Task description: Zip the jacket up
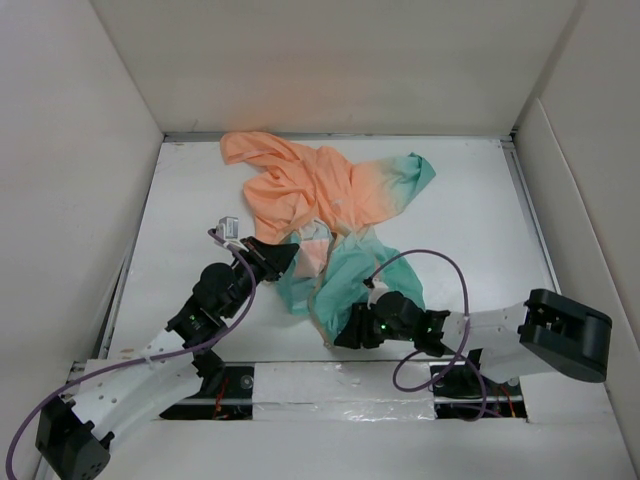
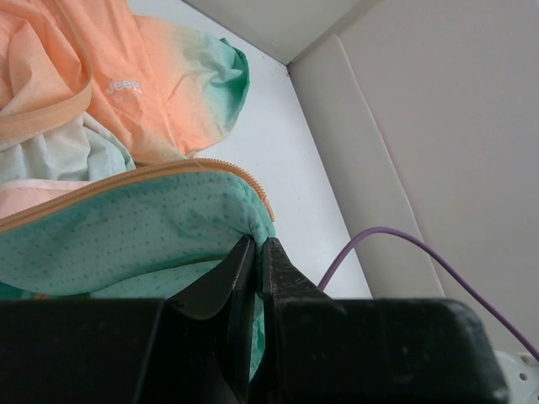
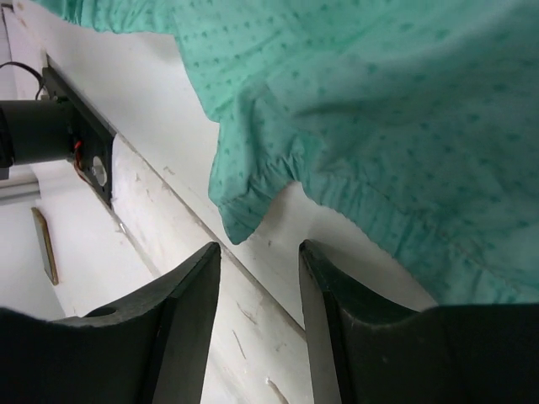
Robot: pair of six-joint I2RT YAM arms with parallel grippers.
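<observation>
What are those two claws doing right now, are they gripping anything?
Left gripper: closed, pinching the teal edge of the jacket.
Right gripper: open, holding nothing, with the hem just ahead of it.

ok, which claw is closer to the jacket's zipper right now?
Left. The left claw is shut on the jacket just below the zipper end. The right claw is open by the teal hem, with no zipper in its view.

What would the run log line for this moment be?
jacket: crumpled, front open | left tool: shut on teal hem | right tool: open at hem corner, not gripping
</observation>
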